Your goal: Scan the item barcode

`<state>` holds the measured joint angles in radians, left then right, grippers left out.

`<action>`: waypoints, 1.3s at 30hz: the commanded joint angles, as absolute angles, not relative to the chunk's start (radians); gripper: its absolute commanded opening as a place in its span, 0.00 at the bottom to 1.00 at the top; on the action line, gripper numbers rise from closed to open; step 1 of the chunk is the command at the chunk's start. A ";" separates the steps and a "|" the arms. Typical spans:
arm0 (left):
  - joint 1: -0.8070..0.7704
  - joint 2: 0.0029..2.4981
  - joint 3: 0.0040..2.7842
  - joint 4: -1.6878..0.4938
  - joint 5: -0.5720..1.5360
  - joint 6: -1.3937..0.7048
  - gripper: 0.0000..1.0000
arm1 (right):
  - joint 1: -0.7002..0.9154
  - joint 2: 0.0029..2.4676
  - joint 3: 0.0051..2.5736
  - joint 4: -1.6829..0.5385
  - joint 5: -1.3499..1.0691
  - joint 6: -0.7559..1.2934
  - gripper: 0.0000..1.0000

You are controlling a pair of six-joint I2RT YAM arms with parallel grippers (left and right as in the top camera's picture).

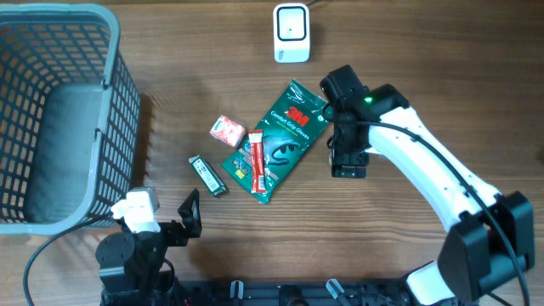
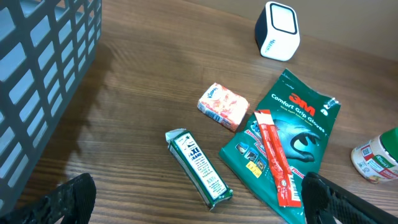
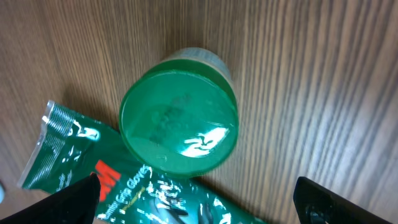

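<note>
Overhead: my right claw hangs spread beside the glove pack, with the scanner well apart. Left wrist: left claw released, empty; the jar stands just beside the pack. Right wrist: the green lid sits off-centre under me, so closing could pinch the pack's corner too.

The green-lidded white plastic jar is cropped at the left wrist view's right edge; overhead, the white right arm covers it.
</note>
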<state>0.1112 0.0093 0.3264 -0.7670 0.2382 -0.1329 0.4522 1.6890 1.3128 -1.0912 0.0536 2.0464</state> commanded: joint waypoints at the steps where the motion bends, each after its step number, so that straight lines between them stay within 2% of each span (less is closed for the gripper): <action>1: 0.109 0.006 0.319 -0.765 0.258 -0.135 1.00 | 0.445 1.780 1.299 -1.030 0.086 2.067 1.00; 4: 0.109 0.006 0.319 -0.765 0.258 -0.135 1.00 | 0.425 1.865 1.299 -1.003 0.080 2.046 1.00; 6: 0.109 0.006 0.319 -0.765 0.258 -0.136 1.00 | 0.402 1.877 1.299 -1.003 0.081 1.963 1.00; 9: 0.109 0.006 0.319 -0.765 0.258 -0.135 1.00 | 0.379 1.877 1.299 -1.003 0.078 1.788 0.78; 10: 0.109 0.006 0.319 -0.765 0.258 -0.135 1.00 | 0.379 1.877 1.299 -1.000 0.078 1.712 0.78; 13: 0.109 0.006 0.319 -0.765 0.258 -0.135 1.00 | 0.379 1.877 1.299 -0.979 0.078 1.345 0.75; 16: 0.109 0.006 0.319 -0.765 0.258 -0.135 1.00 | 0.379 1.876 1.308 -0.918 0.072 0.652 0.76; 17: 0.109 0.006 0.319 -0.765 0.258 -0.135 1.00 | 0.379 1.872 1.312 -0.932 0.051 0.392 0.79; 19: 0.109 0.006 0.319 -0.765 0.258 -0.135 1.00 | 0.379 1.865 1.312 -0.971 0.051 0.198 0.81; 21: 0.109 0.006 0.319 -0.765 0.258 -0.135 1.00 | 0.379 1.865 1.312 -0.989 0.052 0.055 0.88; 22: 0.109 0.006 0.319 -0.765 0.258 -0.135 1.00 | 0.379 1.864 1.323 -1.010 0.051 0.048 0.97; 26: 0.109 0.006 0.319 -0.765 0.258 -0.135 1.00 | 0.379 1.854 1.451 -1.131 -0.054 0.229 1.00; 27: 0.109 0.006 0.319 -0.765 0.258 -0.135 1.00 | 0.377 1.853 1.494 -1.158 -0.050 0.384 1.00; 29: 0.109 0.006 0.319 -0.765 0.258 -0.135 1.00 | 0.366 1.853 1.515 -1.227 -0.043 1.021 1.00; 32: 0.109 0.006 0.319 -0.765 0.258 -0.135 1.00 | 0.346 1.857 1.461 -1.223 -0.045 1.648 1.00; 35: 0.109 0.006 0.319 -0.765 0.258 -0.135 1.00 | 0.344 1.860 1.411 -1.098 -0.027 1.736 1.00; 39: 0.109 0.006 0.319 -0.765 0.258 -0.135 1.00 | 0.337 1.861 1.351 -0.950 -0.001 1.735 1.00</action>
<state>0.1112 0.0090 0.3264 -0.7670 0.2382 -0.1329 0.3447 1.8591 1.3899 -0.9573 -0.0296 1.6737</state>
